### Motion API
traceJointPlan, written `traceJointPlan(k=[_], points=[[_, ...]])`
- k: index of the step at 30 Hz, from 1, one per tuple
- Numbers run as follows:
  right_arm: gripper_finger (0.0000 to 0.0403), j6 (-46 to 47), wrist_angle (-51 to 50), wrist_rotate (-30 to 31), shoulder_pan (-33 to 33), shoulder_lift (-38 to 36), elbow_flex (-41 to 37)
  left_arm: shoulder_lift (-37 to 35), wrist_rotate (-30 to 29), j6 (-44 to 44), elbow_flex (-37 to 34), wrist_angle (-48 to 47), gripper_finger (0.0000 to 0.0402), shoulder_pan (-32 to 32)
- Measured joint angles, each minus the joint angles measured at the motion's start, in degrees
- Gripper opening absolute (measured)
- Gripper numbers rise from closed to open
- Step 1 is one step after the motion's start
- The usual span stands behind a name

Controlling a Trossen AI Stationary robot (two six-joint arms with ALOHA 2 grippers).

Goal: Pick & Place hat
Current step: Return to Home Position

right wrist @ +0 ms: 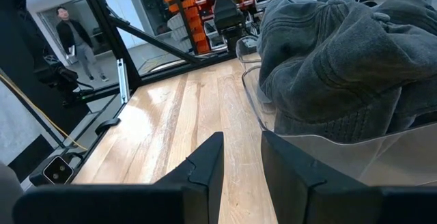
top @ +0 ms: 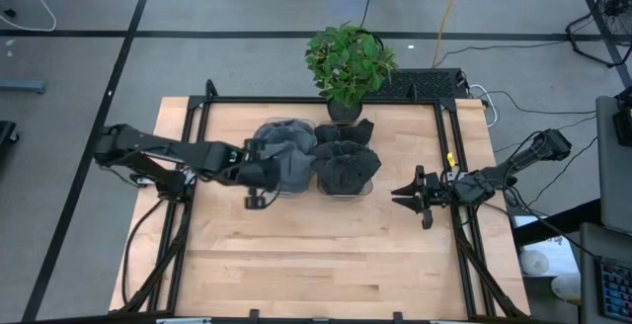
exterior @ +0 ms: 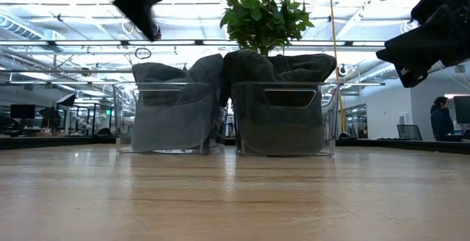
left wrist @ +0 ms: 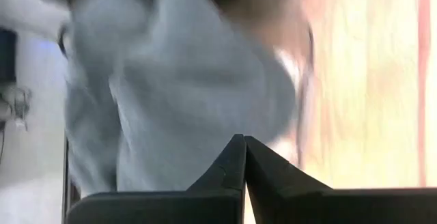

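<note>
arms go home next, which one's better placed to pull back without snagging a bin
Probably the right. The right gripper sits open, apart from the right bin. The left gripper hangs shut over the left bin, so it has more to clear.

Robotics lab inside an open-plan workspace.
Two dark arms, the left arm and the right arm, are mounted on a black frame around a wooden table. Cables trail over the grey floor. Beyond are monitors, orange racks and a person under strip lights.
</note>
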Motion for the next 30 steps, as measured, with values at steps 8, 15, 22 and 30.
traceJointPlan(k=[8, 15, 22, 30], points=[[0.0089, 0.0, 0.0, 0.0, 0.0, 0.0, 0.0, -7.9, 5.8, -6.7, -9.6, -1.4, 0.0003, -6.4], [0.0089, 0.0, -0.2, 0.0, 0.0, 0.0, 0.0, -21.4, 3.7, -5.1, -25.6, 13.5, 0.0003, -8.7], [0.0089, 0.0, -0.2, 0.0, 0.0, 0.0, 0.0, -34.3, -3.2, -2.3, -38.5, 27.7, 0.0002, -5.7], [0.0089, 0.0, -0.1, 0.0, 0.0, 0.0, 0.0, -44.8, -8.8, 5.8, -48.6, 39.3, 0.0001, -0.6]])
